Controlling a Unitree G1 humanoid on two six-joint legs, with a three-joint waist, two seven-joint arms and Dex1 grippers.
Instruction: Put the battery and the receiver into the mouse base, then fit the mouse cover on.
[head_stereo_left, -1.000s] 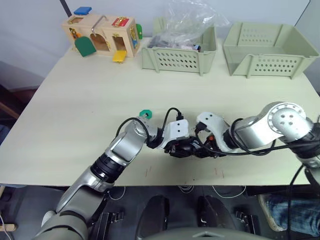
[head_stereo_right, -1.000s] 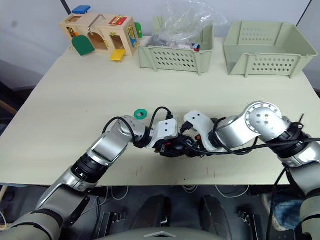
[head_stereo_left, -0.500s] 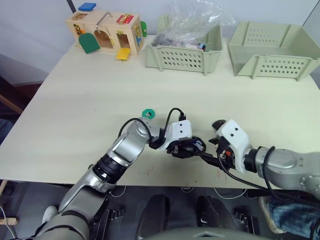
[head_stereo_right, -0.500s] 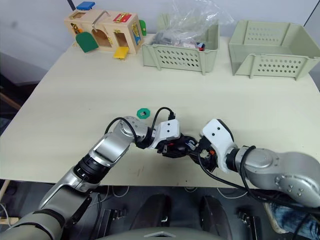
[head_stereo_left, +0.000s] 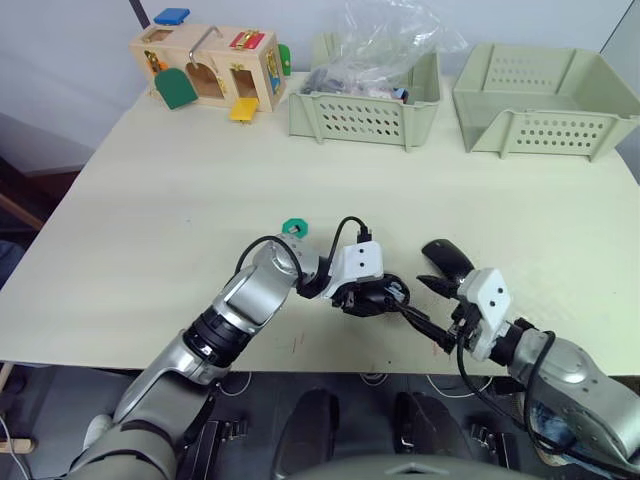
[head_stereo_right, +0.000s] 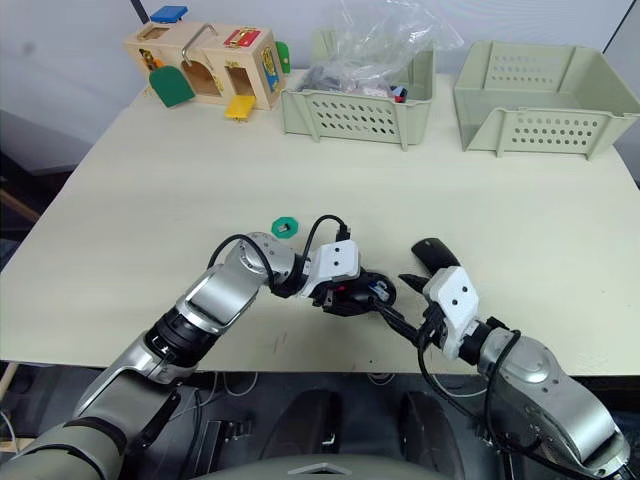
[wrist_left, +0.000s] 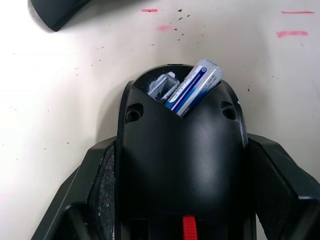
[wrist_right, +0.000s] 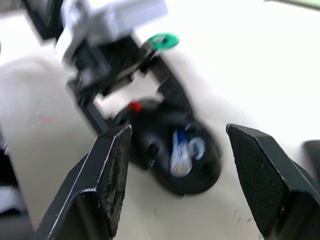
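Backing off now, the right gripper (head_stereo_left: 436, 318) has pulled away from the black oval mouse base with the red patch (wrist_left: 182, 165); a second ago it was pressed right up against it, and now it sits near the table's front edge, its two black fingers spread wide with nothing between them. That base sits low on the pale table (head_stereo_left: 180, 200), near the front edge, clamped between the pads of the left gripper (head_stereo_left: 375, 297). Look inside: the slim blue-and-silver cylinder of the battery (wrist_left: 195, 86) lies slanted in the recess, one end poking over the rim, with a small silvery piece beside it, probably the receiver, though that is hard to tell. The smooth glossy black curved mouse cover (head_stereo_left: 446, 258) rests just to the right of the base, apart from it. A flat green round disc (head_stereo_left: 293, 226) lies behind the left arm.

So loading looks nearly done. Next call, as I judge it: press that battery flat, then reach for the cover.
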